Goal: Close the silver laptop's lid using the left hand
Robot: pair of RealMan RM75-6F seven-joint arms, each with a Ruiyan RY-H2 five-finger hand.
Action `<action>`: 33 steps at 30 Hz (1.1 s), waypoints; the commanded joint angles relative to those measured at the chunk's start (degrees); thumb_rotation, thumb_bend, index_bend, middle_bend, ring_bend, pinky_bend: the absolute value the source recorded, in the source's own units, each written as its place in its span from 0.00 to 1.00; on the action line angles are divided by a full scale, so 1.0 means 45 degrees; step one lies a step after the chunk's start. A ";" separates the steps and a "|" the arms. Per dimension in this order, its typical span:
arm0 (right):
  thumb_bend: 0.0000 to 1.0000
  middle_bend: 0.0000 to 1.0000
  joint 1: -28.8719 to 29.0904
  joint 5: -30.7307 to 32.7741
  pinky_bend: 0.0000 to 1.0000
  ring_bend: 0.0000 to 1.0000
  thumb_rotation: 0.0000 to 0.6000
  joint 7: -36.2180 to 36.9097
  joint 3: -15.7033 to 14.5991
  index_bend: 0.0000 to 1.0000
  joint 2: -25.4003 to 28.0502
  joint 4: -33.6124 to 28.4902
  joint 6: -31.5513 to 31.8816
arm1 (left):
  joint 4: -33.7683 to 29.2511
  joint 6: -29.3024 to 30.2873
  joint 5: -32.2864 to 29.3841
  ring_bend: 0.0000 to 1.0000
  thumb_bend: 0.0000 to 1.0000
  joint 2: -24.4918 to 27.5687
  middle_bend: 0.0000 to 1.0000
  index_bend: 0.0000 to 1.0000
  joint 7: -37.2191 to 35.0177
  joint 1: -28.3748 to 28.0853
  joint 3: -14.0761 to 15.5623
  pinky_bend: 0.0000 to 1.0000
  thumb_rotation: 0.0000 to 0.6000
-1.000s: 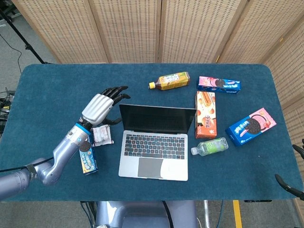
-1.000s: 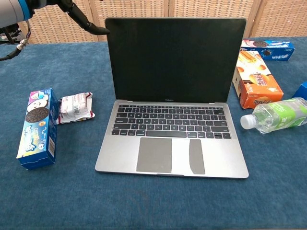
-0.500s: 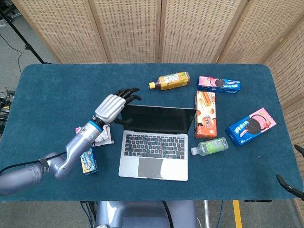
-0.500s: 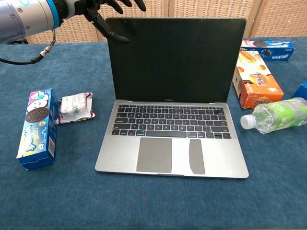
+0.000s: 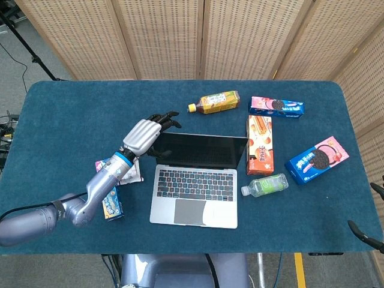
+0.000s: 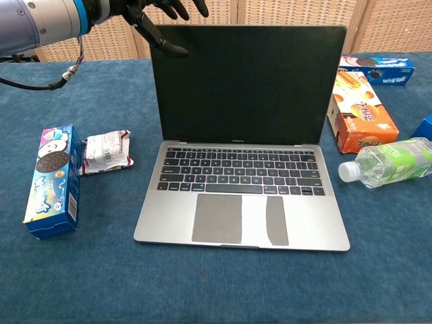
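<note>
Teal-blue cloth on the desk (image 5: 72, 108). Silver laptop (image 5: 195, 201), black screen, dark keys. Silver-backed left hand (image 5: 144, 133), black fingers, blue wrist band. Amber tea bottle (image 5: 214, 102), yellow label. Orange biscuit box (image 5: 260, 144). Blue-and-pink cookie box (image 5: 316, 159). Clear water bottle (image 5: 265, 185), green label.

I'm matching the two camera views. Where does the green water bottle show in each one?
Head view: green water bottle lies right of the laptop, low centre-right.
Chest view: it lies at the right edge, mid-height.
Shared landmark: the orange snack box just behind it.
</note>
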 commanded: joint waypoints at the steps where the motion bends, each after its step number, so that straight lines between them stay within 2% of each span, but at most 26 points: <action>1: 0.24 0.04 -0.0011 -0.0003 0.00 0.13 1.00 -0.0003 0.0004 0.14 0.0001 -0.0016 0.0025 | -0.0155 -0.0092 -0.0225 0.25 0.22 0.0072 0.19 0.33 0.0025 -0.0024 -0.0030 0.19 1.00; 16: 0.24 0.04 -0.0036 -0.0009 0.00 0.12 1.00 0.0120 0.0013 0.14 0.0005 0.0034 0.0078 | -0.0441 -0.0381 -0.0588 0.38 0.22 -0.0058 0.29 0.42 -0.0477 -0.0206 -0.0060 0.27 1.00; 33: 0.24 0.04 -0.0084 -0.0097 0.00 0.12 1.00 0.0038 0.0032 0.14 0.0017 -0.0060 0.0246 | -0.2094 -0.0445 -0.1559 0.40 0.19 0.0788 0.30 0.41 -0.0570 -0.0052 -0.0270 0.29 1.00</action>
